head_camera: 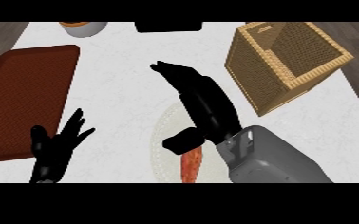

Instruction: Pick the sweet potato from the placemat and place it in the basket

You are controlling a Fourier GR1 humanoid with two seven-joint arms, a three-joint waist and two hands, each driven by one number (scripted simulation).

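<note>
Though thumb-covered, sweet potato (191, 165) lengthwise (toward viewer).

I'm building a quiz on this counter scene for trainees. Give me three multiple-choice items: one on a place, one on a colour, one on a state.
1. Where is the basket?
A. upper right of the counter
B. lower left
C. on the placemat

2. What colour is the sweet potato?
A. green
B. orange
C. blue

3. How is the left hand?
A. curled round the sweet potato
B. open, fingers spread, holding nothing
C. inside the basket

Answers:
1 A, the wicker basket stands upper right, apart from the pale placemat.
2 B, it shows orange under the right hand.
3 B, it rests at the lower left beside the brown tray.
</note>
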